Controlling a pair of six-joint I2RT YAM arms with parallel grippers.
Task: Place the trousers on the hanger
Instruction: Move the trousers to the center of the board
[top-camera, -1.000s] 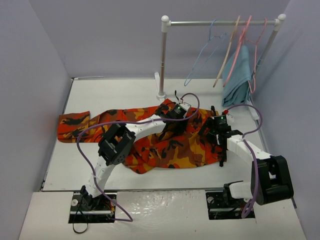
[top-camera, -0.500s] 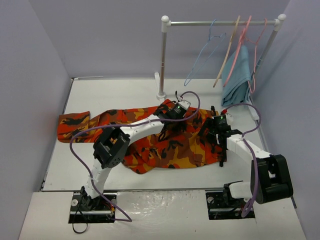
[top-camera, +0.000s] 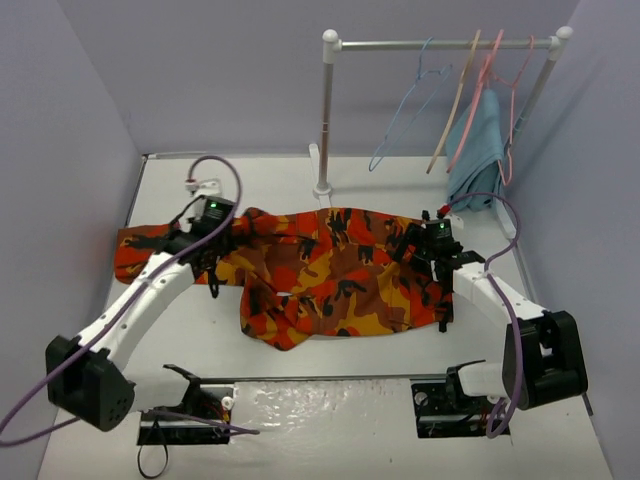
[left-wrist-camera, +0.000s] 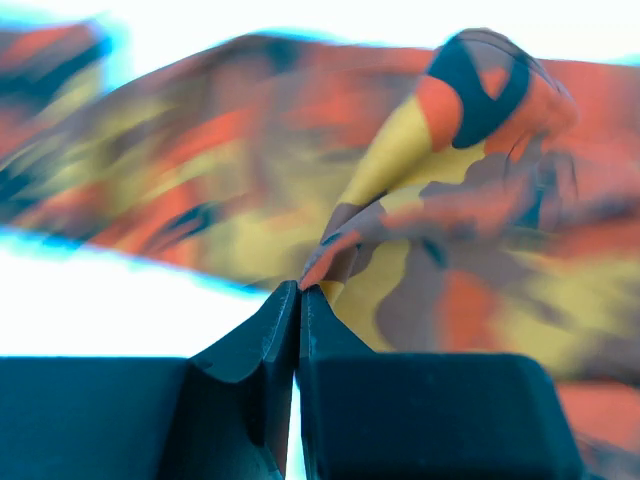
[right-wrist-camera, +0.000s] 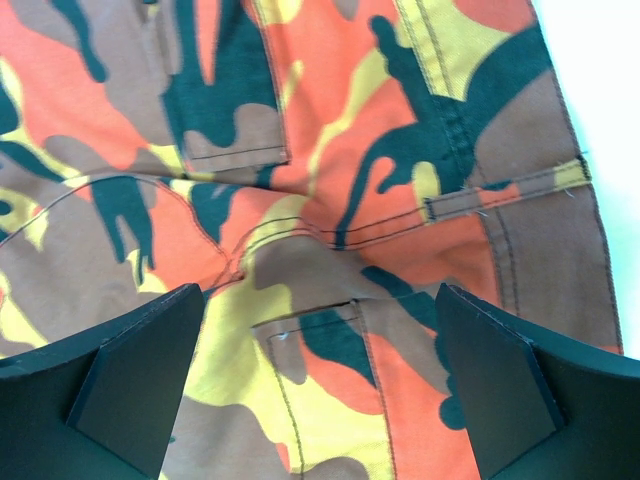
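**Trousers flat on the table, pinched at one fold by the left gripper**

The trousers (top-camera: 340, 275) lie spread across the middle of the white table (top-camera: 250, 180). One leg reaches out to the table's left edge. The waist end lies on the right, under the right gripper (top-camera: 425, 245). In the overhead view both arms cover part of the cloth, so the exact spots where the fingers meet it are hidden there.

The left wrist view is heavily blurred. Only the raised fold of the trousers (left-wrist-camera: 450, 200) reads at all clearly. It does show the left gripper (left-wrist-camera: 299, 292) with its two fingers pressed together and a small peak of camouflage fabric nipped between the tips. From above, the left gripper (top-camera: 205, 255) sits over the leg near the left end, and its grip cannot be made out.

The right wrist view is sharp. It shows pocket seams, stitching and a belt loop on the trousers (right-wrist-camera: 330, 150), details too small to see from overhead. The right gripper (right-wrist-camera: 318, 292) has its fingers spread wide with cloth below the gap and nothing held. Whether the tips touch the fabric cannot be told.

The light-blue wire hanger (top-camera: 405, 115) hangs from the rail (top-camera: 440, 44) at the back right, well apart from the trousers. Beside it hang a tan wooden hanger (top-camera: 455, 100), a pink hanger (top-camera: 480, 95) and a teal cloth (top-camera: 478, 150). None of these appears in either wrist view.
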